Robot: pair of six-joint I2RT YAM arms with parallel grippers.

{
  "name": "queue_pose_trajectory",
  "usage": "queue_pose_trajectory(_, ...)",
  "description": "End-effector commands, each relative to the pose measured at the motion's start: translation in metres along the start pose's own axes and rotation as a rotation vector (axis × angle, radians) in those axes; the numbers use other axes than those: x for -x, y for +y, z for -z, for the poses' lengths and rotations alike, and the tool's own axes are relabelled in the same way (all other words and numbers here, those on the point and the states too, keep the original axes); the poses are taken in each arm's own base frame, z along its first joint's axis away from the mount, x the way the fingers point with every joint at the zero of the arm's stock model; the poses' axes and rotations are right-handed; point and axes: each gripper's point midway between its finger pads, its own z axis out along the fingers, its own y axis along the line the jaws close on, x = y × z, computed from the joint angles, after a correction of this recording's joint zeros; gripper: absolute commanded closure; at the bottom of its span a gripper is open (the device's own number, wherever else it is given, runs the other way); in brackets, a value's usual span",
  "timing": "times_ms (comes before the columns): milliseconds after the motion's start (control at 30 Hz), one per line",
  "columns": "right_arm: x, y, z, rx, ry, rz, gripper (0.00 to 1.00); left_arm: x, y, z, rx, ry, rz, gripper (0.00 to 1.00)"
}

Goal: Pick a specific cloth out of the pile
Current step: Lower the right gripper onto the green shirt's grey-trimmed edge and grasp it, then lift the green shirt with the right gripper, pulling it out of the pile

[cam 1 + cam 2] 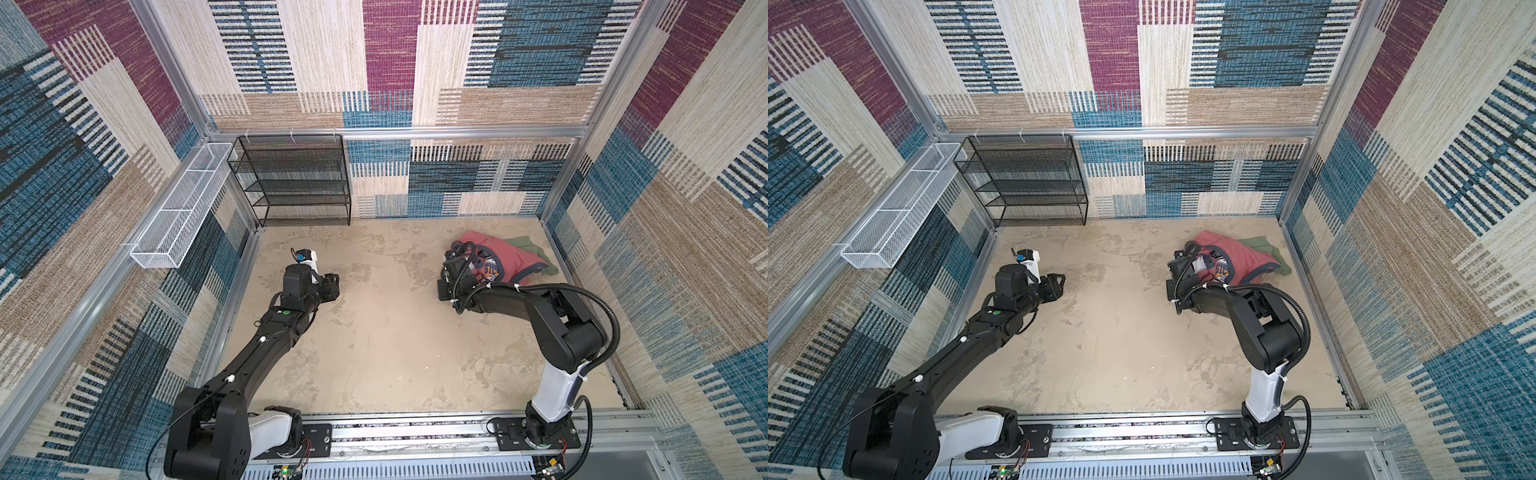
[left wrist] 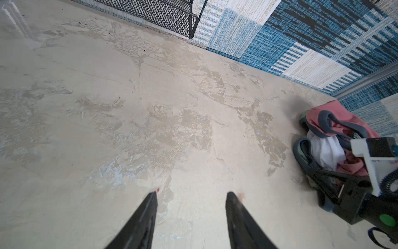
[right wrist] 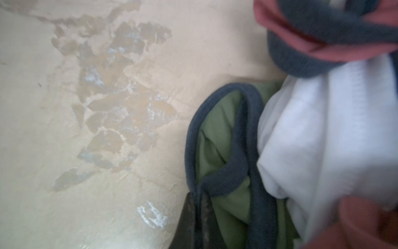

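Inspecting the pile (image 1: 498, 259) by the right wall: the cloth (image 3: 217, 138), olive green with dark trim (image 3: 237, 172), lies beneath the red garment (image 1: 511, 253) and white garment (image 3: 323, 129). Right gripper (image 3: 199, 204) has clamped that trim. Judged soft, light, prone to drag neighbours. Left gripper (image 2: 190, 196) hangs part-open, empty

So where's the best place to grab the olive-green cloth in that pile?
Probably the dark-trimmed edge loop of the olive-green cloth. It pokes out flat on the floor on the pile's open side, clear of the white garment and the salmon-red garment covering the rest. Come in low from there.
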Motion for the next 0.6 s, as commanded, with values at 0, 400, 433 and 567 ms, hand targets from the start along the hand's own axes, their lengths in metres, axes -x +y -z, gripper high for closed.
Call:
queue_pose_trajectory(0,0.027,0.009,0.015,0.052,-0.085,-0.025,1.00,-0.003,0.008,0.013,0.040,-0.008,0.018,0.45)
queue_pose_trajectory(400,0.072,0.025,0.044,0.168,-0.180,-0.074,1.00,0.012,0.004,0.032,0.039,-0.073,0.006,0.45)
queue_pose_trajectory(433,0.074,0.024,0.046,0.171,-0.185,-0.078,1.00,0.013,0.003,0.031,0.034,-0.064,0.001,0.46)
queue_pose_trajectory(567,0.083,0.019,0.055,0.188,-0.206,-0.094,1.00,0.012,0.000,0.029,0.022,-0.044,-0.015,0.46)
